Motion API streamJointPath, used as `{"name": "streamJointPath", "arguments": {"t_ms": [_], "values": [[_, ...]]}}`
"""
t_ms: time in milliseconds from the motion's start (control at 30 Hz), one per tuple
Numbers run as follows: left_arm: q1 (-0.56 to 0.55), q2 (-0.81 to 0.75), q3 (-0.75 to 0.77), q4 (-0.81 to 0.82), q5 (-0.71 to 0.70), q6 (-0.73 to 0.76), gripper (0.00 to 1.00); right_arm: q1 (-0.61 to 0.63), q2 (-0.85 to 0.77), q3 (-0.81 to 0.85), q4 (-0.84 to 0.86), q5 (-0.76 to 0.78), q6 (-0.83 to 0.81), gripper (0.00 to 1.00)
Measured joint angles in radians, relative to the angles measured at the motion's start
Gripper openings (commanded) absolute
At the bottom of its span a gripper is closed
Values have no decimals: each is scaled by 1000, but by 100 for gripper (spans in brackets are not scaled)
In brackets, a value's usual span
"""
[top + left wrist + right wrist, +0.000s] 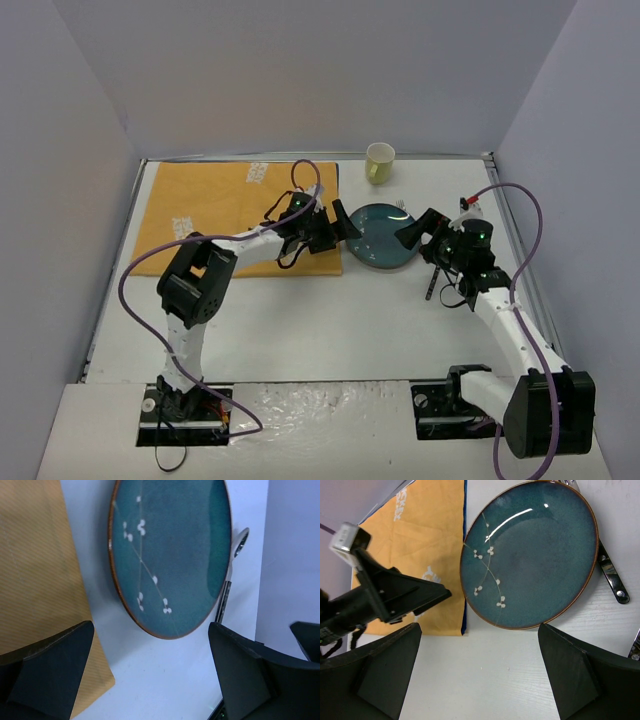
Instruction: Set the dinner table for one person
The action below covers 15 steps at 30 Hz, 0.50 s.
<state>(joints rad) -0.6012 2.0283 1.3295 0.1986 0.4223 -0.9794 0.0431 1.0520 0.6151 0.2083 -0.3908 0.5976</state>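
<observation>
Worktop (pixel 330 320) spans mid-frame; plate (pixel 380 236) sits at its centre, just right of the mat (pixel 220 210). My left hand (pixel 340 224) and right hand (pixel 413 232) flank it, both released; I'd take its rim squarely.

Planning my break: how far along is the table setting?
The mat lies flat on the table. Nothing is held: the left gripper and right gripper, fingers open, flank the plate, which sits beside the mat. Probably left: plate onto mat, then cutlery and mug arranged.
</observation>
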Motion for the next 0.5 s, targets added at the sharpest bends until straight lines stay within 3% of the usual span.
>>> {"name": "streamJointPath", "arguments": {"t_ms": [500], "values": [[-42,122,102,35,-2,-100,85,-4,-20,0,-38,1,-21,100]]}}
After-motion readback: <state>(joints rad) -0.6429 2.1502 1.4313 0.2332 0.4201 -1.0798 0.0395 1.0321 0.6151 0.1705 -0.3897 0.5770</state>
